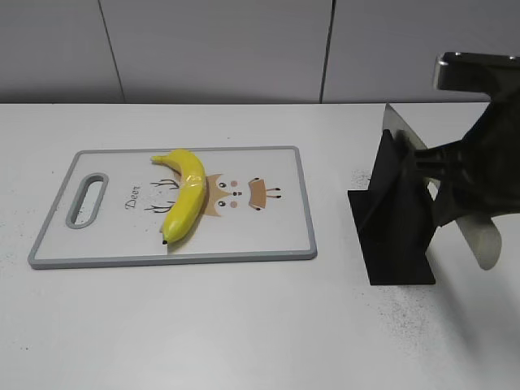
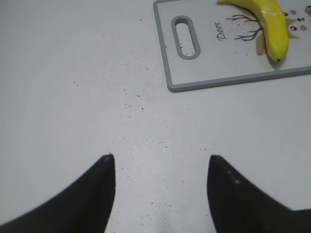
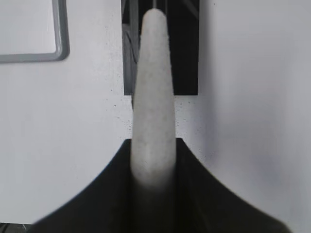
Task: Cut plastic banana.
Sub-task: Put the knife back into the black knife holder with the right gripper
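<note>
The banana (image 1: 185, 204) lies whole on the cutting board (image 1: 276, 231), about at the board's middle, its dark tip toward the near edge and partly covering the printed deer picture. In the left wrist view nearly all of it shows; the rest is cut off by the top edge. The left gripper (image 2: 160, 187) hangs over bare table (image 2: 73, 73), near and left of the board, fingers wide apart and holding nothing; it is out of sight in the exterior view. The right gripper (image 3: 153, 165) is clamped on the pale handle of a knife (image 1: 481, 236). The blade runs behind the black knife stand (image 1: 394, 219), mostly hidden. The right arm is cut off by the picture's right edge.
</note>
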### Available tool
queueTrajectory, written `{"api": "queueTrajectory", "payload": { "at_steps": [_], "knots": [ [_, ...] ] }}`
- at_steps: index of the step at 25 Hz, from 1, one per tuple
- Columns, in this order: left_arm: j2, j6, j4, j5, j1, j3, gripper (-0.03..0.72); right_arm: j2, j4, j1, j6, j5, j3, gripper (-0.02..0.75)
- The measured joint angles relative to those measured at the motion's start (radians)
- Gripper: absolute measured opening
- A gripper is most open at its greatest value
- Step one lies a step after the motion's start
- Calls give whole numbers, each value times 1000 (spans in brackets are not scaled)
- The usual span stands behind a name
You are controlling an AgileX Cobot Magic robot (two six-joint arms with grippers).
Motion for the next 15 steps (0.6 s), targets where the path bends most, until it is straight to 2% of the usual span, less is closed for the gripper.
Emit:
{"api": "queueTrajectory", "payload": {
  "at_steps": [15],
  "knots": [
    [0, 0, 0, 0, 0, 1, 560, 29, 33, 1, 0, -49, 38, 158]
  ]
}}
